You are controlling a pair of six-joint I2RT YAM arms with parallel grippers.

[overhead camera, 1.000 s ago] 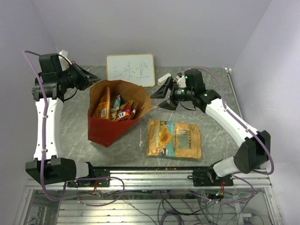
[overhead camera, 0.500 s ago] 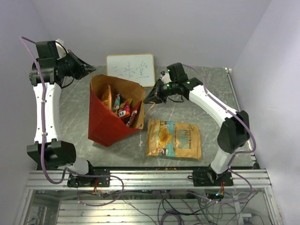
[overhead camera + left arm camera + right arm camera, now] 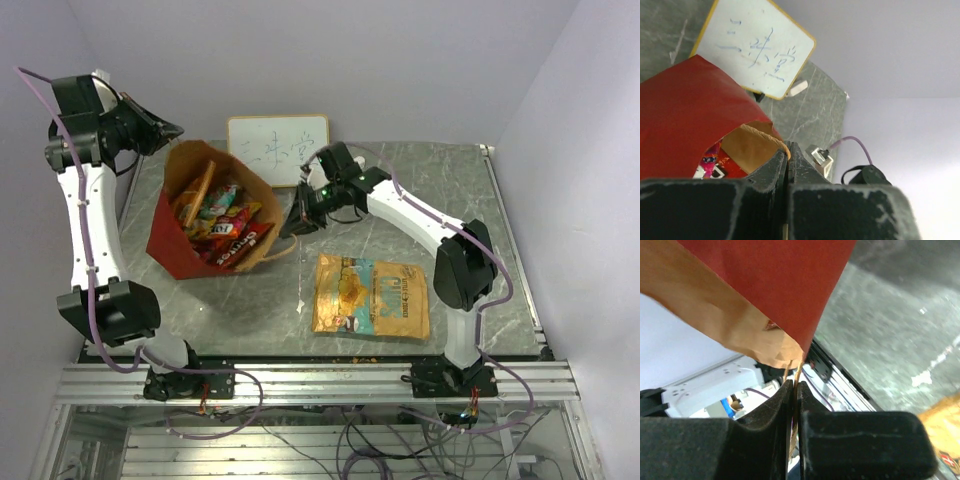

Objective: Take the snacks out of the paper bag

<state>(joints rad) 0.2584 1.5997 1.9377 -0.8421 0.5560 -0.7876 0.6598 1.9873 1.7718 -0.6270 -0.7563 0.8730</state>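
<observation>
The red paper bag [image 3: 168,248] leans over to the left with its brown mouth wide. Several small red, yellow and orange snacks [image 3: 215,215] show inside it. My left gripper [image 3: 176,130] is high at the back left, shut on one tan loop handle [image 3: 771,136]. At the bag's right rim my right gripper [image 3: 296,224] is shut on the other handle [image 3: 796,374]. The red bag wall [image 3: 780,280] hangs just above those jaws. A large orange-and-teal chip bag [image 3: 372,297] lies flat on the table, right of the bag.
A small whiteboard [image 3: 278,148] with writing lies at the back of the grey marble table [image 3: 470,200]. A white eraser [image 3: 799,88] lies beside the whiteboard [image 3: 757,47]. The metal frame rail [image 3: 320,375] runs along the near edge.
My right gripper has swung left to the bag's right rim and shut on its handle. The left gripper has risen and pulled left, and the bag has tipped leftward with its mouth spread.
</observation>
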